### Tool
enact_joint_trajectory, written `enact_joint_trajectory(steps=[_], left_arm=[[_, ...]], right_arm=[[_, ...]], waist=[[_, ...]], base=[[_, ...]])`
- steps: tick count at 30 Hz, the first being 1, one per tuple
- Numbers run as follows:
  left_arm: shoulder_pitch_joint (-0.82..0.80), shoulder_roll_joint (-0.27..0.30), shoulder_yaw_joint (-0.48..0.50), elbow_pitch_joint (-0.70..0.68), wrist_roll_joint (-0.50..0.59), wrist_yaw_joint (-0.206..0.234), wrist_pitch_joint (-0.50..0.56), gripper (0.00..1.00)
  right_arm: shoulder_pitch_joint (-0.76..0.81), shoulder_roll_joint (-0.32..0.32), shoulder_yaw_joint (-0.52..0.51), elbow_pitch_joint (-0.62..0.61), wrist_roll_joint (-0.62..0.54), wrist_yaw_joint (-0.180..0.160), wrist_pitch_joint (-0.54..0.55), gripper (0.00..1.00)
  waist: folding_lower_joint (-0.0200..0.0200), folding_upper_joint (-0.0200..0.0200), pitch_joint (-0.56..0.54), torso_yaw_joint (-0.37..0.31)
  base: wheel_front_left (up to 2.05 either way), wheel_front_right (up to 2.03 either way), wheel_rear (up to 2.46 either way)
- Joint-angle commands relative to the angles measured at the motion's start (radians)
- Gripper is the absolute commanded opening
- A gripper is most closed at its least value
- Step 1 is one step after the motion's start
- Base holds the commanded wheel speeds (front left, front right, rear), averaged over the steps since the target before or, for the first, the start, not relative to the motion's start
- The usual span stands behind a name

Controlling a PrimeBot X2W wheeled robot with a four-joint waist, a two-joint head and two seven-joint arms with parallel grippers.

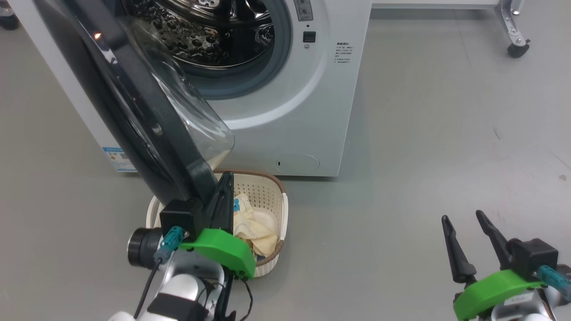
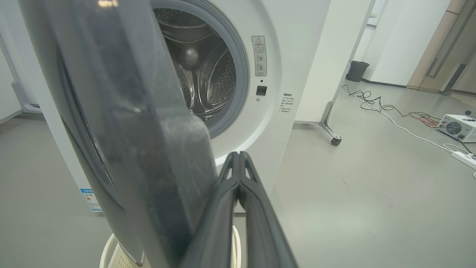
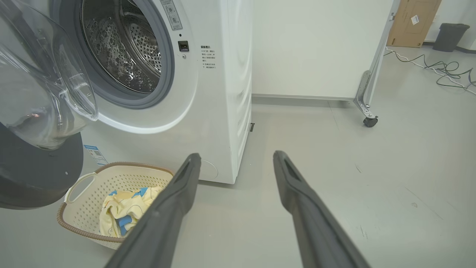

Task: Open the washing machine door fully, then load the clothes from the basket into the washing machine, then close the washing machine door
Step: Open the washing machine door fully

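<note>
one washing machine door (image 1: 147,102) ajar, one basket (image 1: 267,189) of clothes (image 1: 254,223), left gripper (image 1: 226,179) jaws pressed together, right gripper (image 1: 462,217) jaws spread

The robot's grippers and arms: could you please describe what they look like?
The left gripper and right gripper each have two long, tapering dark grey fingers on a black block with a bright green plastic collar. A teal connector sits beside each block; a black cable runs along the pale left forearm.
</note>
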Motion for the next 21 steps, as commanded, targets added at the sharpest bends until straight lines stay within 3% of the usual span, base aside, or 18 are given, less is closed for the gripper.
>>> enact_joint_trajectory(steps=[1,21], left_arm=[[-0.05,0.004,0.043,-0.013,-0.006,0.007,-0.014,0.0],[-0.057,0.035,0.064,-0.026,-0.005,0.031,-0.052,0.0]], right_arm=[[-0.023,-0.011,0.021,-0.037,0.0,-0.002,-0.013,1.0],[-0.024,-0.011,0.011,-0.032,0.008,-0.002,-0.018,1.0]], waist=[[0.0,0.0,0.0,0.003],[0.0,0.0,0.011,0.069]], base=[[0.0,0.0,0.0],[0.0,0.0,0.0]])
